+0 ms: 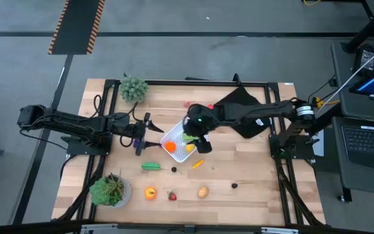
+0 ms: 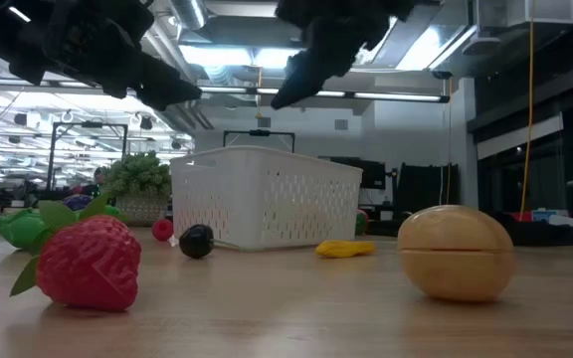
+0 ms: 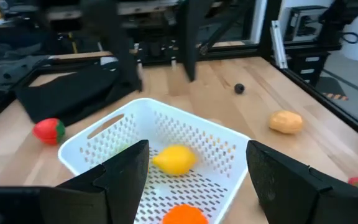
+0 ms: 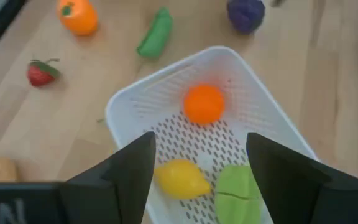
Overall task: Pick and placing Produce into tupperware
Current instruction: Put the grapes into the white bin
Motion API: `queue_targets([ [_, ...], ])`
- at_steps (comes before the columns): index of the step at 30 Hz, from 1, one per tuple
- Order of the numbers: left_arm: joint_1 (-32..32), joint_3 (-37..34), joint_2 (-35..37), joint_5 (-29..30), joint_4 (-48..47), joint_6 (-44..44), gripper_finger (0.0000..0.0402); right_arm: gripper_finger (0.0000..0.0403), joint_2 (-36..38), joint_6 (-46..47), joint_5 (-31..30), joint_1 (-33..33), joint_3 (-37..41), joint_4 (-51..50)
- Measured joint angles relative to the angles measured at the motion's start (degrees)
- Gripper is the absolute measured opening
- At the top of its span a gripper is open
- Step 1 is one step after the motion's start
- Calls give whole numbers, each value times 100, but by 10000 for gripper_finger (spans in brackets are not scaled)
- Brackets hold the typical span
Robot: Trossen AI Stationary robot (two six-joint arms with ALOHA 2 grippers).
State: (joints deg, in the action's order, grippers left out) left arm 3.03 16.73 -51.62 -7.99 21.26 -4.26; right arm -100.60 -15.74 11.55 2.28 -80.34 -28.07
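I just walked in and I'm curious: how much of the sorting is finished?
Three toy pieces lie in the white perforated container: an orange ball, a yellow lemon and a green piece. The right gripper hovers open and empty above them; the left gripper waits open beside the container. Left on the table: strawberry, green pod, tan potato and several others.

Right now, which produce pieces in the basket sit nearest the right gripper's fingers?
The yellow lemon and green piece, right between the right gripper fingers; the orange ball lies farther up the white basket.
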Motion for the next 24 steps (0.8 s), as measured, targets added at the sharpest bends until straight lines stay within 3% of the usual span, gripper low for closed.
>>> queue_targets([
  [5,35,0,0,504,-24,-23,261,252,635,152,-18,-63,1251,1137],
  [8,143,62,2,725,-340,102,261,252,1062,125,-23,-106,2105,2351],
  [14,255,996,0,1466,-2841,889,261,252,1674,25,-28,25,3806,5465],
  [17,163,1629,0,1653,-4061,1418,261,252,1744,39,-50,119,4349,6557],
  [24,-432,2590,2,2694,-6301,2759,261,252,1758,41,-52,306,4678,7048],
])
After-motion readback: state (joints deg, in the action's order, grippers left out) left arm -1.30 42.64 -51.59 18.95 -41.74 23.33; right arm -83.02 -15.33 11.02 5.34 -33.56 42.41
